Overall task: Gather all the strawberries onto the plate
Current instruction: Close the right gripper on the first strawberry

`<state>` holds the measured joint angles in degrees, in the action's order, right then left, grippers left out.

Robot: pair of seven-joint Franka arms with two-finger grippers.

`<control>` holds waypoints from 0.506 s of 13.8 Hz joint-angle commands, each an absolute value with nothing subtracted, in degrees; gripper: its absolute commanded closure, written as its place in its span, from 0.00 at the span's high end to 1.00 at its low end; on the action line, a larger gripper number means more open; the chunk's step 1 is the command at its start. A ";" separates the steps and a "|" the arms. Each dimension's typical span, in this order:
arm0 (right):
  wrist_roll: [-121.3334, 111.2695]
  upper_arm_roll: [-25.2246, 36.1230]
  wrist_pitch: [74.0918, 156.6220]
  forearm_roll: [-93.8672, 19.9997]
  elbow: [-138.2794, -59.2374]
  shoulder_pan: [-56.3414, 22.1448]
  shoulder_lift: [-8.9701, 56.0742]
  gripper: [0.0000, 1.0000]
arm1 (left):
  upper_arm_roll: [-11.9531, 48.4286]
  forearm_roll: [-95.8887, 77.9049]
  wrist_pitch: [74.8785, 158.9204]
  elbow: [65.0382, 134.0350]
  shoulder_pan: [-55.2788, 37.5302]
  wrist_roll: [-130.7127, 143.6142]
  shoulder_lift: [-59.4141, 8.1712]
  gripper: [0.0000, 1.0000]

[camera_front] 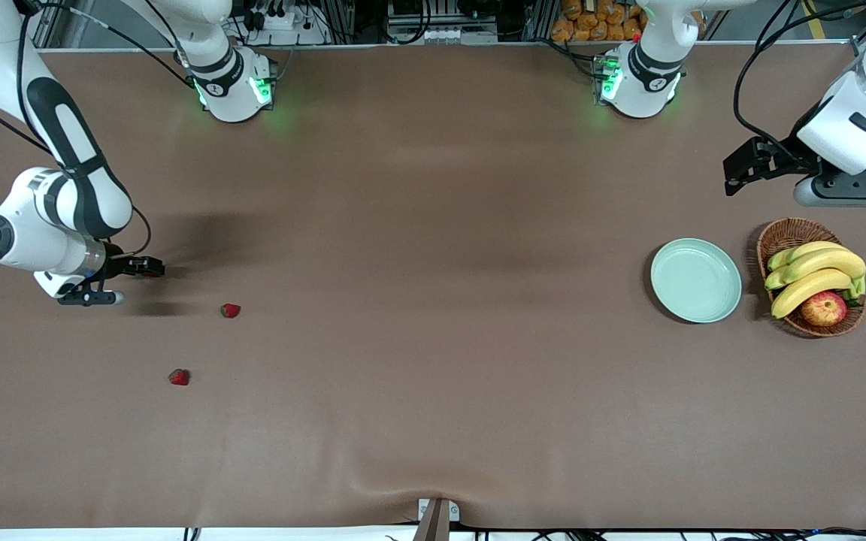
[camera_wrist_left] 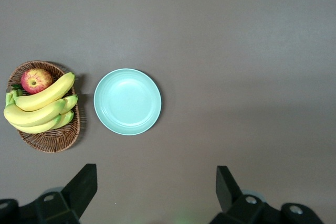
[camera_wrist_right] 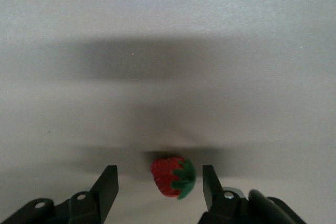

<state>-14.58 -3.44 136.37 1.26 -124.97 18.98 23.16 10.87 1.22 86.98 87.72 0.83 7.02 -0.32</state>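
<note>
Right wrist view shows a strawberry (camera_wrist_right: pixel 174 176) lying on the brown table (camera_front: pixel 433 338) between the two fingers (camera_wrist_right: pixel 107 184) of the right gripper (camera_wrist_right: pixel 157 184), which is low at the right arm's end of the table; gaps remain on both sides, so the fingers are partly open and not yet touching the fruit. Squeezing gently and evenly across the berry's middle looks like the way to hold it without squashing or flicking it. Two more strawberries, one (camera_front: pixel 231 310) and another (camera_front: pixel 179 377), lie nearer the front camera. The empty plate (camera_front: pixel 696 280) sits well apart at the left arm's end, beside a basket (camera_front: pixel 786 233) of bananas (camera_front: pixel 816 274) and an apple (camera_front: pixel 824 308). The left gripper (camera_wrist_left: pixel 155 190) waits above them, fingers spread wide and holding nothing
</note>
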 commanded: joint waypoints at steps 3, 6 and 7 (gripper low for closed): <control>-15.21 -3.52 138.16 3.86 -125.77 18.90 24.08 0.67 | 11.07 1.23 87.10 87.80 0.97 7.73 0.00 1.00; -15.21 -3.52 138.08 4.75 -125.68 19.42 24.08 0.39 | 11.07 1.14 87.10 87.63 0.62 7.82 0.00 1.00; -15.21 -3.52 138.08 4.83 -125.68 19.42 24.08 0.27 | 11.16 1.14 87.10 87.71 0.53 7.82 0.00 1.00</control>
